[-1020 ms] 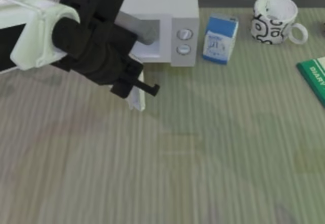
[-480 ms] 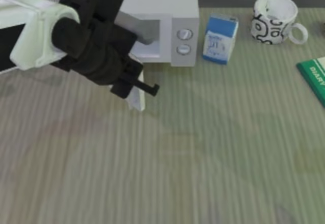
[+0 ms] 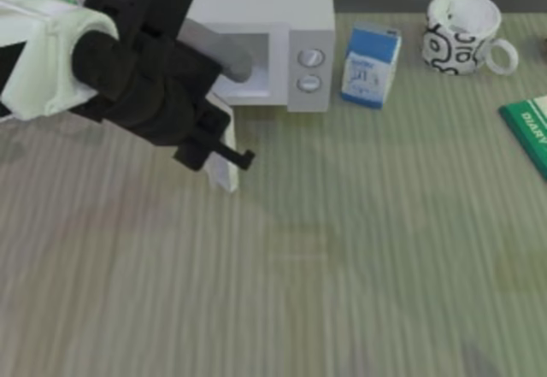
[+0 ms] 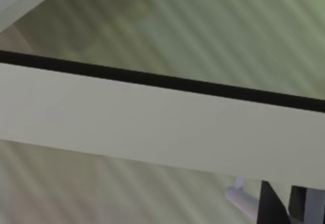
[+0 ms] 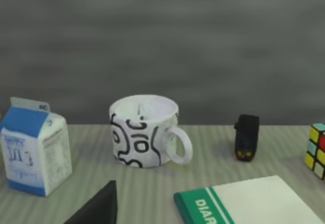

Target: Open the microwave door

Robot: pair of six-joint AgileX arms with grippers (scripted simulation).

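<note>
At the table's left, the AgileX left arm reaches in from the edge of the top view, its dark left gripper [image 3: 229, 156] low over the striped tabletop [image 3: 342, 266] at the free edge of the microwave door [image 3: 224, 165]. The door, a thin white panel seen nearly edge-on from above, stands swung well out from the microwave [image 3: 282, 18] toward the near side of the table, directly beneath and touching the gripper's fingers [image 3: 244, 156]. Whether those fingers are clamped on the door or its handle cannot be told from above; the arm's own bulk covers the contact. In the left wrist view the door's pale edge [image 4: 152, 127] fills the frame as a broad band with a dark line along it, and the dark tip of a finger [image 4: 271, 209] shows at the corner.

Just behind and to the right of the gripper, the microwave's cavity [image 3: 248, 69] lies open, with 2 round silver knobs [image 3: 309, 69] on the side panel. Farther right stands a blue-and-white carton [image 3: 371, 65], then a white mug [image 3: 461, 31] with black squiggles, well apart from the gripper. A green book [image 3: 528, 129] lies at the table's right edge.

The right arm is parked out of the top view; its wrist camera looks across the carton [image 5: 33, 148], mug [image 5: 144, 130], book [image 5: 249, 203], a small black object [image 5: 246, 137] and a coloured puzzle cube [image 5: 317, 150].
</note>
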